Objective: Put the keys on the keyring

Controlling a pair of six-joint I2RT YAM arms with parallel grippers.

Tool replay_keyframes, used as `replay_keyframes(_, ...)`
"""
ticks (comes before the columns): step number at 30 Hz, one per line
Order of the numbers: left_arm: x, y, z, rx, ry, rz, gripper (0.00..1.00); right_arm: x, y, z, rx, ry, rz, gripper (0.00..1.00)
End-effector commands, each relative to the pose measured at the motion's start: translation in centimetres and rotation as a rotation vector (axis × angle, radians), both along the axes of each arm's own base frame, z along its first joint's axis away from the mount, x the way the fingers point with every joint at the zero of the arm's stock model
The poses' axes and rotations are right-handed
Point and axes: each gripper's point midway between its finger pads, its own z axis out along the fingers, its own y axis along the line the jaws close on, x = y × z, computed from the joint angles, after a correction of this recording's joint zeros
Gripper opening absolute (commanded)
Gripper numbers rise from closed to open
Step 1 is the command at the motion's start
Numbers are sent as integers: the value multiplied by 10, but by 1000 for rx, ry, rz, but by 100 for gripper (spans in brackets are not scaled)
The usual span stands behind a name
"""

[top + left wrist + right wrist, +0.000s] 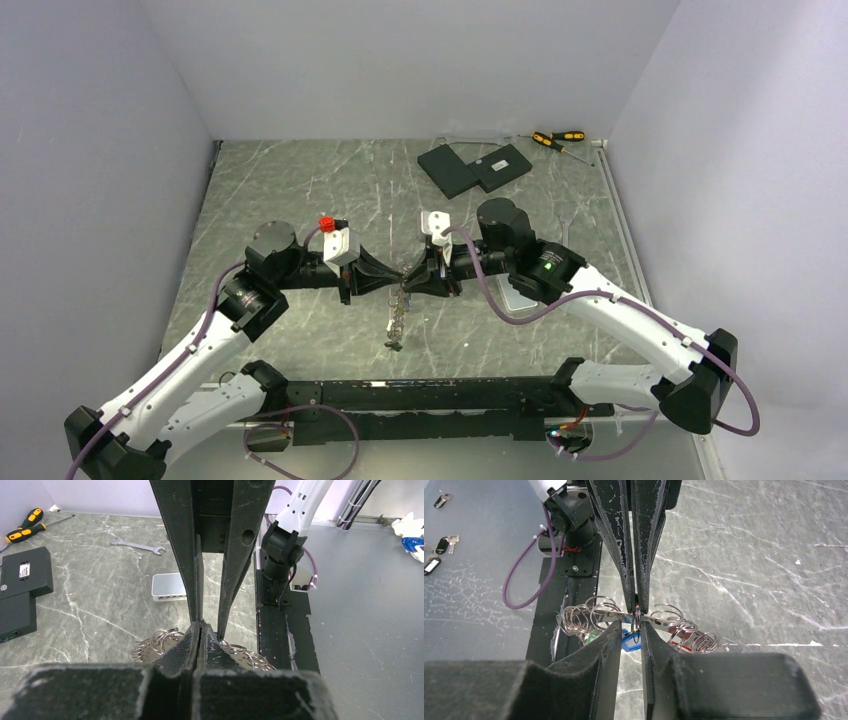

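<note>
Now | left gripper [201,627] clenches keyring [664,615] | right gripper [631,630] ajar astride blue key [630,642] | slab [167,587] nearby

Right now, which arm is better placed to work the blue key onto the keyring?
Right. The left gripper is shut on the keyring and seems to steady it. The right gripper, jaws slightly apart, already straddles the blue key beside the ring wire.

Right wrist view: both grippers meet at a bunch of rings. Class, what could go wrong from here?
1. The left gripper pinches the keyring by one thin loop; a tug from the right gripper, its jaws narrowly apart around that loop, might pull it free.
2. The blue tag sits between those jaws and might get clamped instead.
</note>
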Motion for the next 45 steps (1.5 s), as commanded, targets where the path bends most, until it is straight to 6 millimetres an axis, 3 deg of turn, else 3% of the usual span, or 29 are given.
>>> replay_keyframes(1, -1, 2, 25, -63, -81, 1, 0, 0, 7, 33, 90, -56, 21, 24)
replay_keyframes(7, 0, 2, 24, -60, -78, 4, 0, 2, 7, 33, 93, -58, 12, 24)
replay_keyframes(9, 0, 2, 25, -61, -79, 5, 0, 2, 7, 33, 91, -56, 13, 20)
replay_keyframes(13, 0, 1, 24, -61, -79, 5, 0, 1, 7, 30, 84, -52, 17, 1)
replay_keyframes(22, 3, 1, 21, -47, -71, 16, 0, 4, 3, 25, 50, -59, -5, 0)
replay_keyframes(28, 1, 0, 21, -44, -67, -1, 13, 11, -4, 21, -17, -73, -43, 0)
replay_keyframes(40, 0, -1, 18, -31, -57, -21, 51, 18, -22, 17, -137, -108, -96, 0)
replay_keyframes(45, -1, -2, 16, -25, -47, -32, 57, 19, -24, 14, -170, -104, -111, 0)
